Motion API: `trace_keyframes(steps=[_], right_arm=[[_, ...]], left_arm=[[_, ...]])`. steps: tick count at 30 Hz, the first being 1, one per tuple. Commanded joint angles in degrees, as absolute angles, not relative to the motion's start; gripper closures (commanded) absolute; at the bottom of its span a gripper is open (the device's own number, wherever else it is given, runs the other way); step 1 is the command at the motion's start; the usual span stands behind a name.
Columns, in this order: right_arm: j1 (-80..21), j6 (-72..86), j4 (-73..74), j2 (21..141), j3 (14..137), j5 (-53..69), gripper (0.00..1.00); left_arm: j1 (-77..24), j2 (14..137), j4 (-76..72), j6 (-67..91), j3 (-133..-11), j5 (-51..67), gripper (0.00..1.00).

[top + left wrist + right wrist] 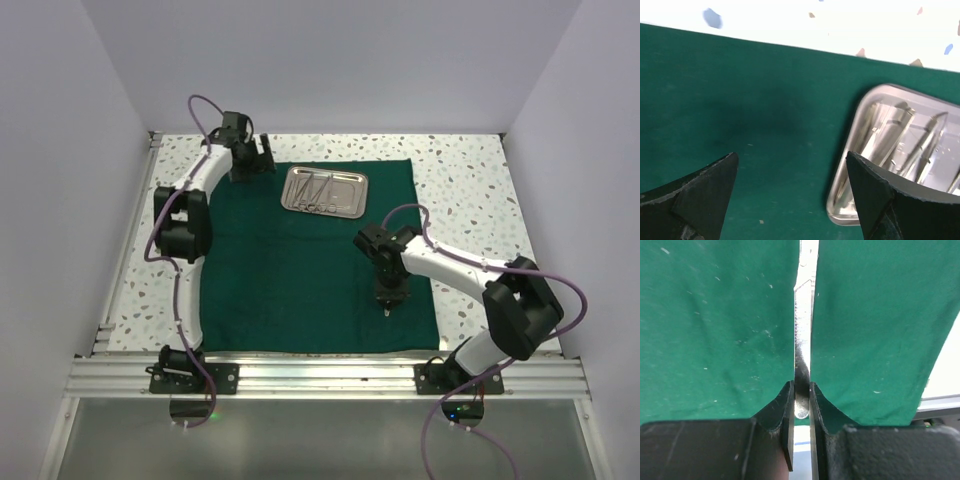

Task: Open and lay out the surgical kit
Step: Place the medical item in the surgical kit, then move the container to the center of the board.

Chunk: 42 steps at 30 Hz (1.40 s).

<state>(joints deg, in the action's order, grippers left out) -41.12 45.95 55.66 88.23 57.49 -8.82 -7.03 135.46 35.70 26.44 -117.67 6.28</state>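
Note:
The dark green cloth [280, 270] lies spread flat on the table. The shiny steel tray [326, 190] sits on its far middle part and holds slim steel instruments [900, 135]. My left gripper [255, 155] is open and empty over the cloth's far left corner, just left of the tray [860, 130]; in the left wrist view it [791, 160] hovers above bare cloth [740, 100]. My right gripper [389, 300] is over the cloth's near right part. It [801, 387] is shut on slim steel tweezers [802, 325], which point away from the jaws over the cloth [720, 330].
The speckled white tabletop [460, 170] shows around the cloth. An aluminium rail [330, 375] runs along the near edge and another [130, 240] along the left side. White walls close in the left, back and right.

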Motion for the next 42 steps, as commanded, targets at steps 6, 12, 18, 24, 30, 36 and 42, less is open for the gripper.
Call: trace_keyframes(steps=[6, 12, 18, 24, 30, 36, 42], right_arm=[[-41.48, 46.41, 49.39, 89.12, 54.05, -5.97, 0.38], [-41.40, 43.25, 57.20, 87.01, 61.24, -10.45, 0.23], [-41.40, 29.81, 67.48, 88.50, 76.27, -14.67, 0.23], [-41.13, 24.17, 69.35, 91.84, 83.75, -16.35, 0.26], [-40.87, 24.08, 68.29, 94.48, 86.04, -14.50, 0.28], [-40.34, 23.30, 67.67, 95.97, 87.18, -13.80, 0.31], [-38.50, 21.10, 67.85, 96.24, 88.42, -13.36, 0.34]], left_arm=[[-8.09, 135.35, 36.30, 26.28, -120.49, 6.33, 0.07], [-8.00, 134.30, 36.39, 26.02, -120.33, 6.33, 0.07], [-9.57, 132.28, 34.72, 26.89, -115.15, 9.05, 0.09], [-13.27, 131.83, 34.10, 26.10, -113.55, 7.47, 0.12], [-14.06, 132.45, 34.54, 25.05, -113.38, 5.36, 0.15], [-15.20, 132.63, 35.07, 24.17, -112.68, 2.38, 0.20], [-15.38, 132.54, 35.77, 23.91, -113.99, -0.52, 0.36]])
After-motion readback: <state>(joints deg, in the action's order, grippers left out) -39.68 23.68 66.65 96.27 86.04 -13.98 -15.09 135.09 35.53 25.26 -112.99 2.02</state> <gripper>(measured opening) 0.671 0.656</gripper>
